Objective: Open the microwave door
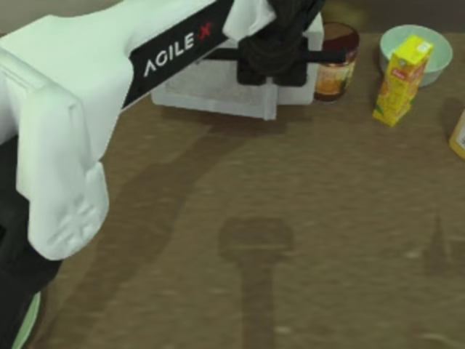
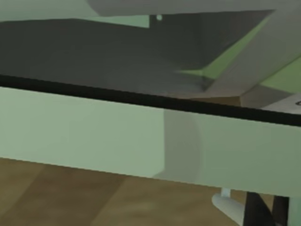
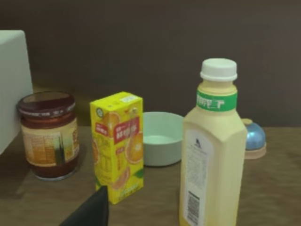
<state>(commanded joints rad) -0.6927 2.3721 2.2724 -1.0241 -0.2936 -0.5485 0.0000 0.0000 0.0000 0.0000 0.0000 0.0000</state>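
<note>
My left gripper [image 1: 272,62] reaches over the big white boxy microwave [image 1: 196,83] at the tabletop's far side, meeting its flat white door [image 1: 218,102] facing near; jaw spacing I cannot tell.

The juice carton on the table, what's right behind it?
Behind the yellow juice carton sits a pale green bowl, looking empty inside. The carton covers the bowl's near-left edge, so whether they touch cannot be seen. A jar stands beside the carton, next to the microwave.
</note>
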